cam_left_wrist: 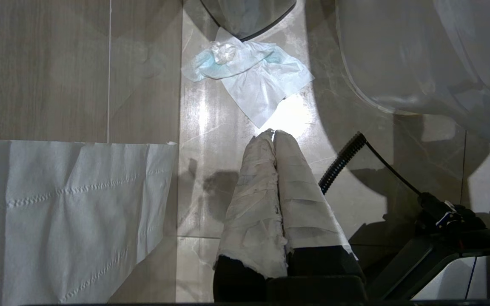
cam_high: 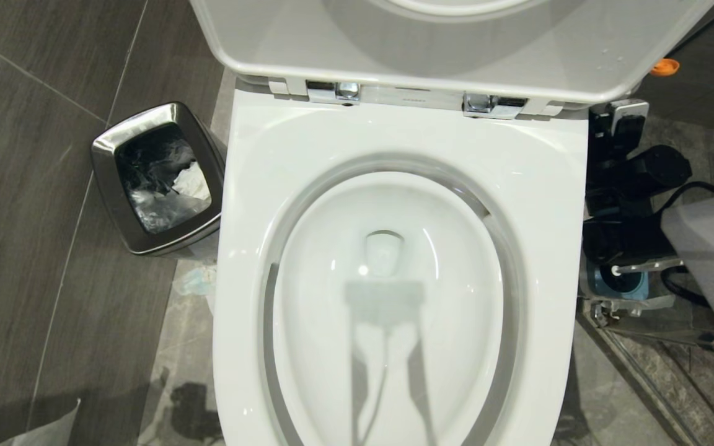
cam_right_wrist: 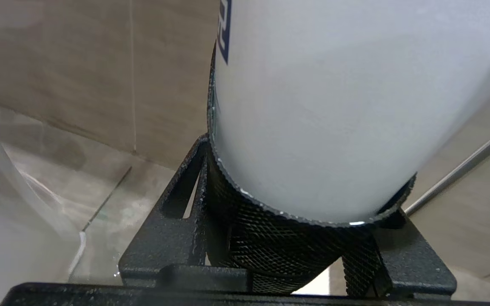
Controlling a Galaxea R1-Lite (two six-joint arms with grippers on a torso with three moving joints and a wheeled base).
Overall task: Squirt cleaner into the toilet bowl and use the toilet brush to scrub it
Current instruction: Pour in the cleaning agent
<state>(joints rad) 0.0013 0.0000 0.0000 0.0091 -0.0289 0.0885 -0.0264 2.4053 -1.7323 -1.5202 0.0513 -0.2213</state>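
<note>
One toilet (cam_high: 555, 204), lid up; one steel bin (cam_high: 106, 186); one brush (cam_high: 615, 270) in holder. Right gripper (cam_right_wrist: 309, 238) clamped round white bottle (cam_right_wrist: 334, 106); left gripper (cam_left_wrist: 274, 135) closed, empty

The toilet bowl (cam_high: 394, 155) is cut off by the lower edge of the head view, and its raised lid (cam_high: 456, 43) by the upper edge, so neither is seen whole. The toilet brush (cam_high: 642, 267) is shown only as a short stretch of white handle; its bristle head is hidden inside the blue holder (cam_high: 620, 286). The right gripper (cam_right_wrist: 309, 238) is largely covered by the white bottle (cam_right_wrist: 334, 110) clamped in it, whose top is cut off by the frame, so its cap and label cannot be read. In the head view the right arm (cam_high: 713, 257) is cropped at the edge.
</note>
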